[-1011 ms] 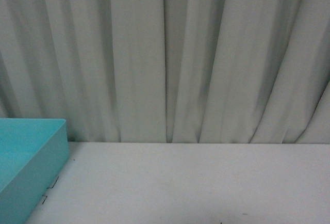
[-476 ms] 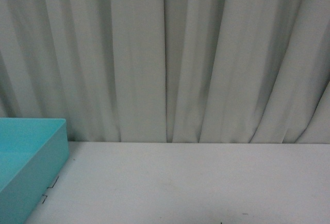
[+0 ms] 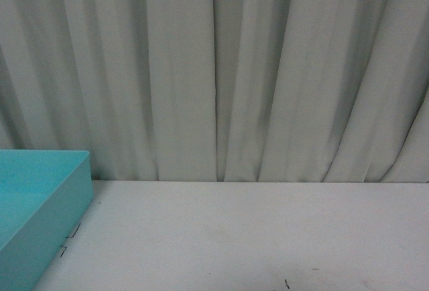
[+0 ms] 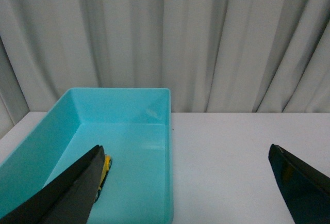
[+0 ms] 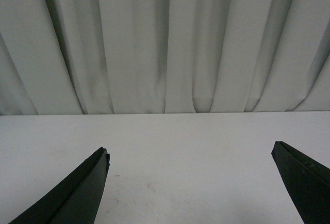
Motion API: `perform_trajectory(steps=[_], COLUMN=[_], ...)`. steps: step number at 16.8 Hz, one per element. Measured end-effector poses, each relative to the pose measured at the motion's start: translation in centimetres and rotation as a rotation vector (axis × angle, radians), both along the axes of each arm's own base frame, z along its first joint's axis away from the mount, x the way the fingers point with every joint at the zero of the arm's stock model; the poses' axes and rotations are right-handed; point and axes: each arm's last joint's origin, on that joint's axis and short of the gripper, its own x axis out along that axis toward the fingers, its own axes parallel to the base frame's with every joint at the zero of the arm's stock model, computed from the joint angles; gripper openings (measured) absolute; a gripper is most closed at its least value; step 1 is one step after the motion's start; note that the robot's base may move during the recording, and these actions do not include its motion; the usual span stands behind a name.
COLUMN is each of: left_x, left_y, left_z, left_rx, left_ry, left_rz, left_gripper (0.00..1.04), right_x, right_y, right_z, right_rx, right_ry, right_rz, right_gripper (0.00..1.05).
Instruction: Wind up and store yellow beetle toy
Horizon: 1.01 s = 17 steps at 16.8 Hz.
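The yellow beetle toy (image 4: 105, 170) lies on the floor of the turquoise bin (image 4: 168, 146), mostly hidden behind one black finger in the left wrist view. My left gripper (image 4: 185, 154) is open and hangs over the bin's right wall, with nothing between its fingers. My right gripper (image 5: 190, 154) is open too, above bare white table, holding nothing. In the front view neither gripper shows, and the toy is out of sight there; only a corner of the bin (image 3: 74, 190) appears at the lower left.
A white table (image 3: 255, 237) runs back to a grey pleated curtain (image 3: 214, 70) that closes off the far side. Small dark marks (image 3: 286, 283) dot the table near its front.
The front view has shifted slightly: the table's far edge and the bin corner sit a little higher in the picture. Nothing else moved.
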Motion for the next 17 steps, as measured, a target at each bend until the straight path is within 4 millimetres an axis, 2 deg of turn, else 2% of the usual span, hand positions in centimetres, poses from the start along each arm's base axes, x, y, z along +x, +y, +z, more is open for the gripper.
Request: perform_trajectory(steps=[17], left_x=[0.00], left_y=[0.00], left_z=[-0.02], left_rx=[0.000], left_ry=[0.002], left_rz=[0.000], left_gripper=[0.98], right_x=[0.01], right_y=[0.00], right_z=[-0.04], right_rx=[0.000], right_ry=[0.004], right_rz=[0.000], right_gripper=[0.98])
